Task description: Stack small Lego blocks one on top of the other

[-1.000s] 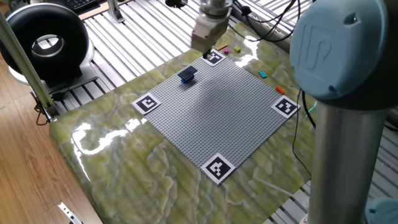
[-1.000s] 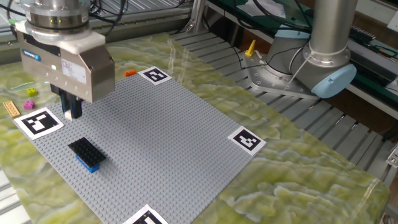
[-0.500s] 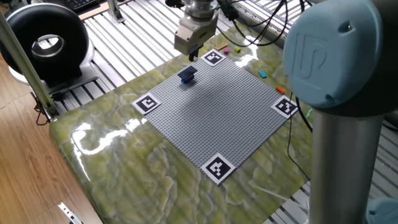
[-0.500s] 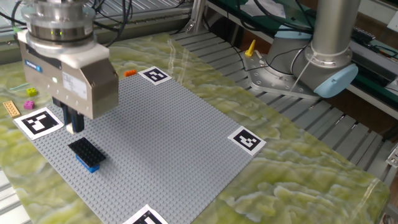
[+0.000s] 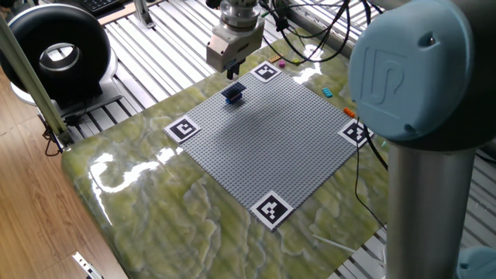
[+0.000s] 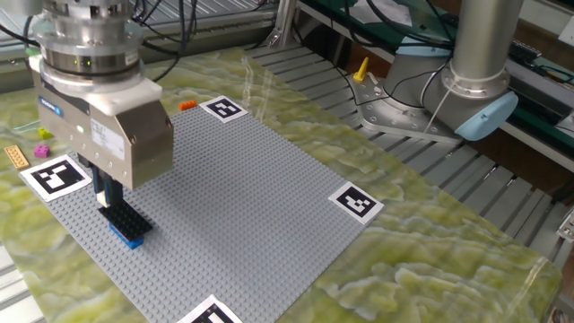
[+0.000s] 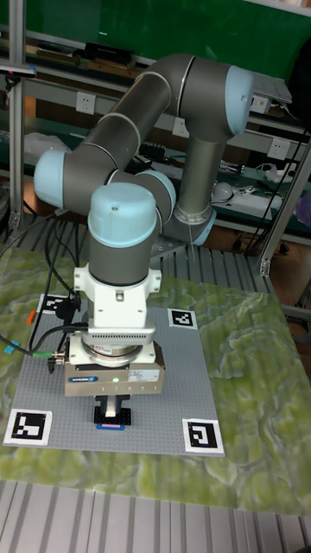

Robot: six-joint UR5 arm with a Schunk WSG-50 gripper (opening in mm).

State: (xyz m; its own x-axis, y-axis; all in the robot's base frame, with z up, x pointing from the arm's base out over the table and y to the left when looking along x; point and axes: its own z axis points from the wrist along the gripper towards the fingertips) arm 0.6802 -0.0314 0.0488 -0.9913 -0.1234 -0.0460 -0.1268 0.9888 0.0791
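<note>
Your claw (image 6: 108, 193) hangs directly over a brick stack (image 6: 123, 222) on the grey baseplate (image 6: 242, 179), a dark brick above a pink one and a blue one. The fingers look close together; you cannot tell whether they pinch another brick. The stack sits toward the baseplate's 9 o'clock edge in the other fixed view, probably pressed onto studs so it stays put. Spare small bricks, magenta (image 6: 43, 133), tan (image 6: 16, 156) and orange (image 6: 187, 105), lie on the green marbled surface (image 6: 430, 242) beyond the corner markers (image 6: 54, 174).
</note>
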